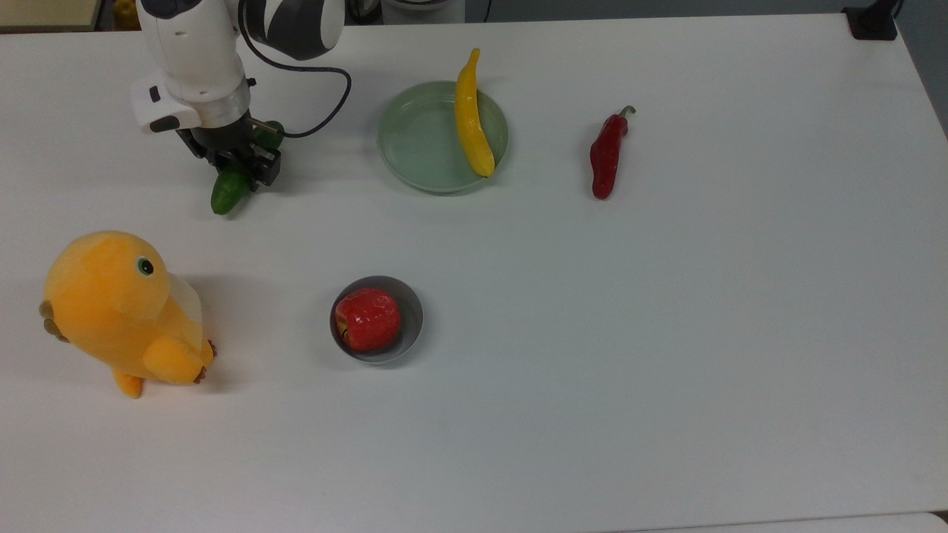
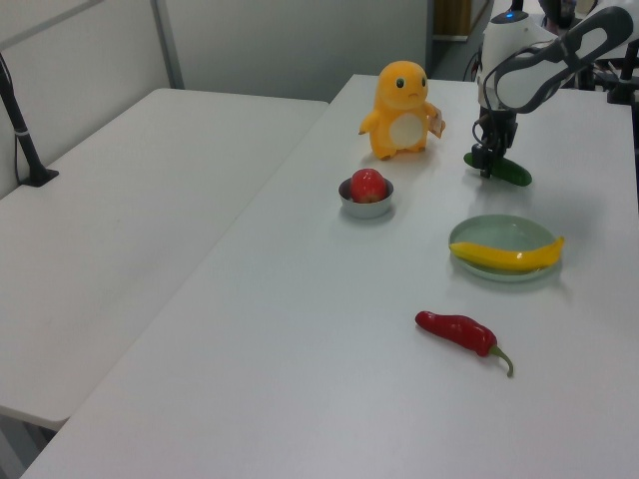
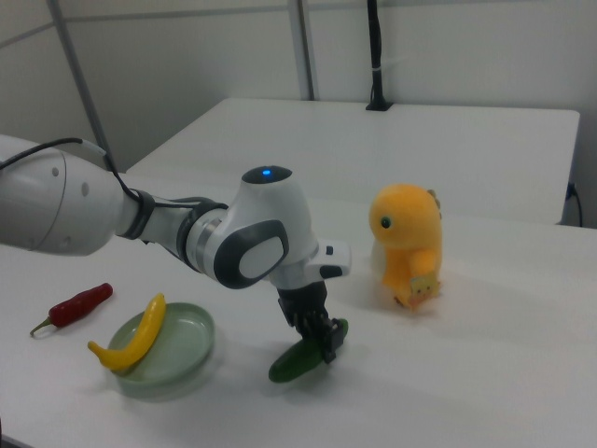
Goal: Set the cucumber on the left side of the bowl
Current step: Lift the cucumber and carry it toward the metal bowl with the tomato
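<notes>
White table (image 1: 666, 333) | gripper (image 1: 238, 164) clamps cucumber (image 1: 224, 194) mid-length, far-left in the top view | bowl (image 1: 409, 303) holds apple (image 1: 368, 319), well apart | grasp looks done; carry and placing beside bowl left

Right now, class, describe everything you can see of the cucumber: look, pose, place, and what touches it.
The cucumber is smooth, dark green and straight with rounded ends. The claw is closed around its middle, so both ends stick out. It sits near the table's far edge in the top view, apart from the orange plush toy and the pale green dish. Whether it is lifted clear is hard to tell.
</notes>
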